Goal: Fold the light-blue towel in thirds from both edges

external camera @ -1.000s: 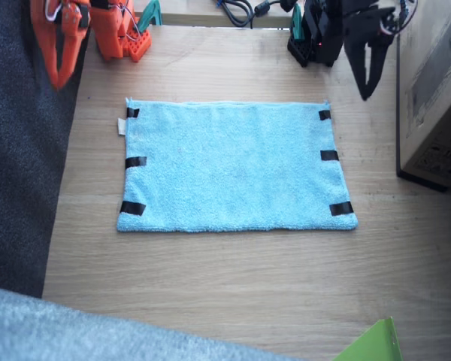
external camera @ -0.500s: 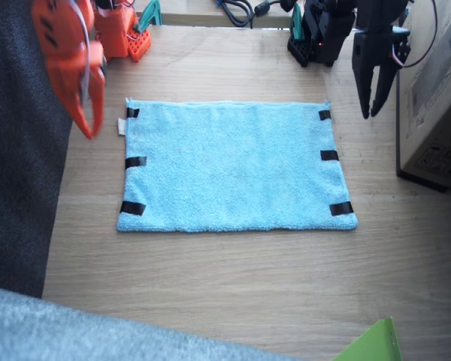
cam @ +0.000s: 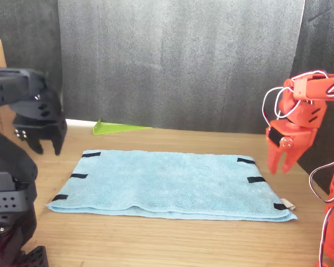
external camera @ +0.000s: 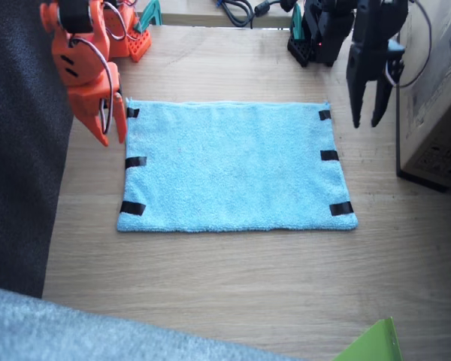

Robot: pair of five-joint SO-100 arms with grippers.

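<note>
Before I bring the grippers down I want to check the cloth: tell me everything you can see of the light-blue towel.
The light-blue towel is a fluffy, terry-looking rectangle lying flat and unfolded on the wooden table. Three black tape strips mark each short side, and a small white tag sticks out at one corner. Its front edge ripples slightly. Neither gripper touches it: the right gripper hangs by one short side, the left gripper beyond the other.

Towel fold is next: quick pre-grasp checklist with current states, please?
1. Light-blue towel lies flat, unfolded: ok.
2. Black tape strips visible on both short sides: ok.
3. Right gripper open, above its edge: ok.
4. Left gripper open, but hanging beyond its edge: not ok.
5. Either gripper touching the cloth: not yet.
6. Cardboard box clearance beside the left arm: cannot tell.
</note>
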